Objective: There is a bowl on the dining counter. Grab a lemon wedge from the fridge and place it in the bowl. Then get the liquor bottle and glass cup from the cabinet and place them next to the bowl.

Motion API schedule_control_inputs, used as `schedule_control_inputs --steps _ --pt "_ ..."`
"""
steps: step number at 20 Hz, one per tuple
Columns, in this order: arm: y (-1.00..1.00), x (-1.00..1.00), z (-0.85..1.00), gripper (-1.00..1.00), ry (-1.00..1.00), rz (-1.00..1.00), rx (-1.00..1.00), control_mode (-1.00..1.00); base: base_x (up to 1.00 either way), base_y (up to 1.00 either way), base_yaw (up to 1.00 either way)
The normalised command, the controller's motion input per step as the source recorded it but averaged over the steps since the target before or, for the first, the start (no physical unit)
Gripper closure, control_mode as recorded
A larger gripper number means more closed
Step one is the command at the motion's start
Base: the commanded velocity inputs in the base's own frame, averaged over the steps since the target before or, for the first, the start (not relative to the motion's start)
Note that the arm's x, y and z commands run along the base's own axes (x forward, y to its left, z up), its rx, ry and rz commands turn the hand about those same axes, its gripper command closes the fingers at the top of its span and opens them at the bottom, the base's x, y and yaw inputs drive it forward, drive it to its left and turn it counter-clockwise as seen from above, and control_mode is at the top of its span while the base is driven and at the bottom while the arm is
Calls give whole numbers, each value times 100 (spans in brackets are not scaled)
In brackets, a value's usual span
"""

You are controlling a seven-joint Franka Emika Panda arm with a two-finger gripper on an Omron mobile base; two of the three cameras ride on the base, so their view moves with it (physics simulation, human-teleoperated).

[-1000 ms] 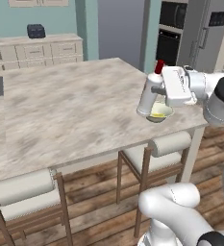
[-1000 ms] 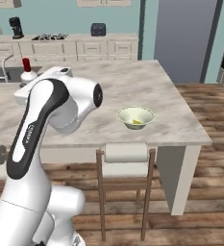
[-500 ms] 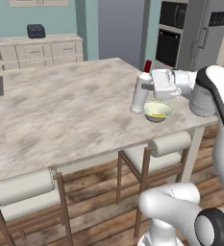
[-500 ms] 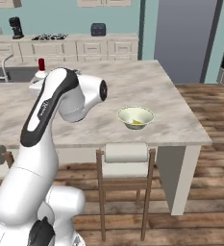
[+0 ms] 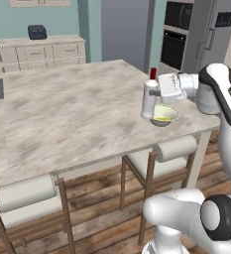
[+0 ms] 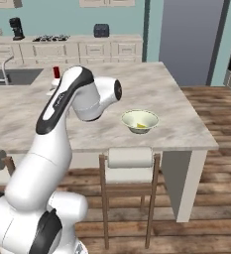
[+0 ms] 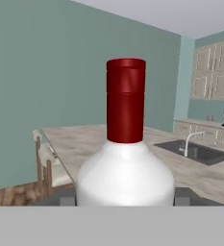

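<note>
In air over dining counter (image 5: 62,114): liquor bottle (image 5: 149,97) upright, base well above surface. Fingers (image 5: 155,92) closed around bottle body, holding it from side; in hand view bottle (image 7: 126,163) sits between fingers, red cap above. Bowl (image 5: 163,114) well to right of bottle and fingers, near surface's front edge; lemon wedge (image 6: 142,126) inside bowl. Broad bare surface stretches away from fingers toward sink (image 6: 13,76). Stool (image 5: 171,149) under edge below bowl.
</note>
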Motion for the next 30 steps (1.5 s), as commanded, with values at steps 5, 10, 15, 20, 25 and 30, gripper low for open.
schedule_control_inputs --steps 5,10,15,20,25,30 --pt "-24 25 -44 100 0 -5 -2 -100 0 0 0" --pt "-9 12 -41 100 0 -2 0 -100 0 0 0" --pt "0 19 -48 100 0 0 0 -100 0 0 0" --pt "-3 40 -46 100 2 0 -1 -100 0 0 0" --pt "-10 46 -27 100 1 0 0 -100 0 0 0" --pt "-20 36 -16 100 0 0 0 -100 0 0 0"
